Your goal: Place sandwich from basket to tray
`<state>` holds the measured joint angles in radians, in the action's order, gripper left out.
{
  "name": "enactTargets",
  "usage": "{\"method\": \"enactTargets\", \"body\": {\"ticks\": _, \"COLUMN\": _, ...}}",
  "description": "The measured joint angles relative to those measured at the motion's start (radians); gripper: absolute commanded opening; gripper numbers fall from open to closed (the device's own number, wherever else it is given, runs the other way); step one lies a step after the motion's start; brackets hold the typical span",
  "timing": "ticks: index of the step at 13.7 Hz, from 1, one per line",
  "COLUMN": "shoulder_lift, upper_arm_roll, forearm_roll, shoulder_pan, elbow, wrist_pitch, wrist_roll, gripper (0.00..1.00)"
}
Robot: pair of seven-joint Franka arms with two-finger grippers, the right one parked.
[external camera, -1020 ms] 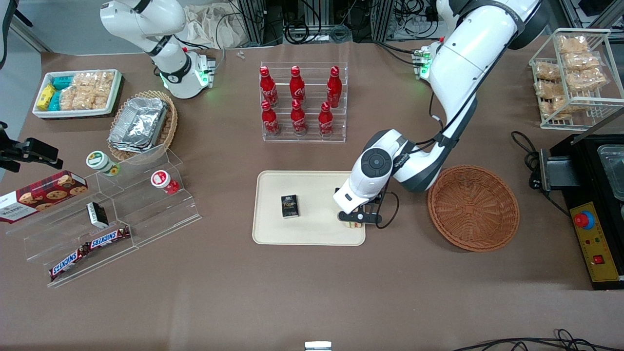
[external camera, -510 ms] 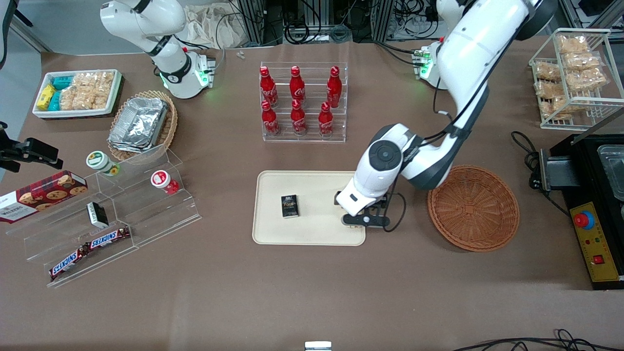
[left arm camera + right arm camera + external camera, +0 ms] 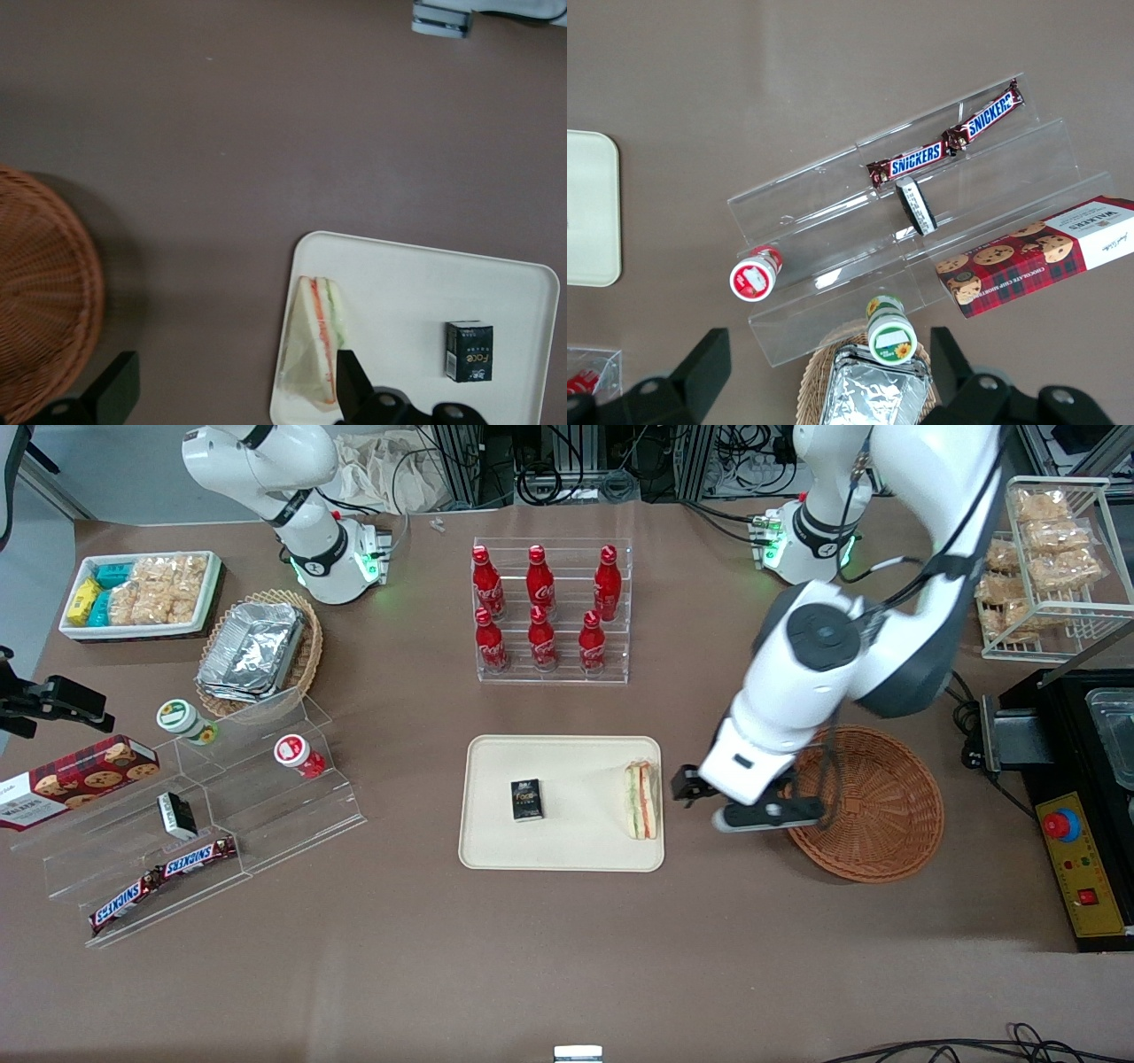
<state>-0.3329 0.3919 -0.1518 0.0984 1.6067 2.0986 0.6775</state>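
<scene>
The clear-wrapped sandwich (image 3: 640, 800) lies on the cream tray (image 3: 567, 857), at the tray's end nearest the reddish-brown wicker basket (image 3: 873, 815). It also shows in the left wrist view (image 3: 315, 343), on the tray (image 3: 399, 274), with the basket (image 3: 44, 292) off to one side. My left gripper (image 3: 709, 802) is open and empty, raised above the table between the tray and the basket; its fingers (image 3: 350, 376) stand wide apart. The basket holds nothing that I can see.
A small dark box (image 3: 526, 799) lies on the tray. A clear rack of red bottles (image 3: 551, 611) stands farther from the front camera. An acrylic shelf with snack bars (image 3: 190, 824) sits toward the parked arm's end. A black device (image 3: 1076, 797) sits beside the basket.
The gripper let go of the sandwich, which now lies on the tray. The arm rose and moved off the tray toward the basket.
</scene>
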Motion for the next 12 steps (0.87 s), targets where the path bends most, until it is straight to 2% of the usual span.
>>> {"method": "enactTargets", "body": {"ticks": 3, "shoulder_lift": 0.028, "upper_arm_roll": -0.001, "forearm_roll": 0.007, "shoulder_pan": -0.028, "elbow": -0.074, "wrist_pitch": -0.209, "wrist_roll": -0.046, "gripper": 1.00}}
{"method": "enactTargets", "body": {"ticks": 8, "shoulder_lift": 0.092, "upper_arm_roll": -0.011, "forearm_roll": 0.084, "shoulder_pan": -0.096, "elbow": -0.136, "wrist_pitch": -0.439, "wrist_roll": -0.253, "gripper": 1.00}}
{"method": "enactTargets", "body": {"ticks": 12, "shoulder_lift": 0.187, "upper_arm_roll": -0.137, "forearm_roll": 0.172, "shoulder_pan": -0.104, "elbow": -0.138, "wrist_pitch": -0.554, "wrist_roll": -0.388, "gripper": 1.00}}
